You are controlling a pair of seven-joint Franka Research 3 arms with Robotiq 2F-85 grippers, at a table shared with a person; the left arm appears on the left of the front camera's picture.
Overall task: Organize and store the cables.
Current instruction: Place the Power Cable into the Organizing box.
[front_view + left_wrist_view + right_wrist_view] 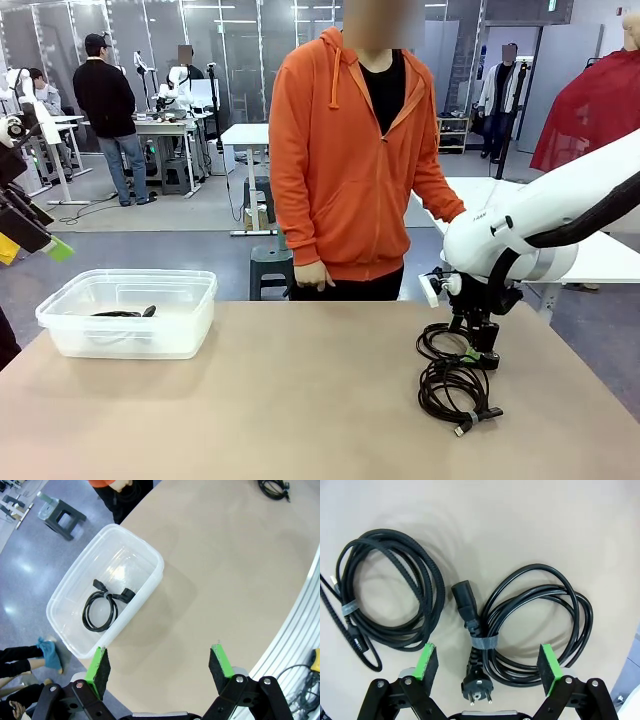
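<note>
Two coiled black cables lie on the table's right side. A power cord coil, bound by a grey tie with its plug ends showing, sits between the fingers of my right gripper, which hangs open just above it. Beside it lies a braided coil. A third cable rests inside the clear plastic bin. My left gripper is open and holds nothing, raised at the table's left edge above the bin.
A person in an orange hoodie stands at the far side, hands down near the table edge. A bare tan tabletop stretches between the bin and the coils. A dark stool stands on the floor beyond the table.
</note>
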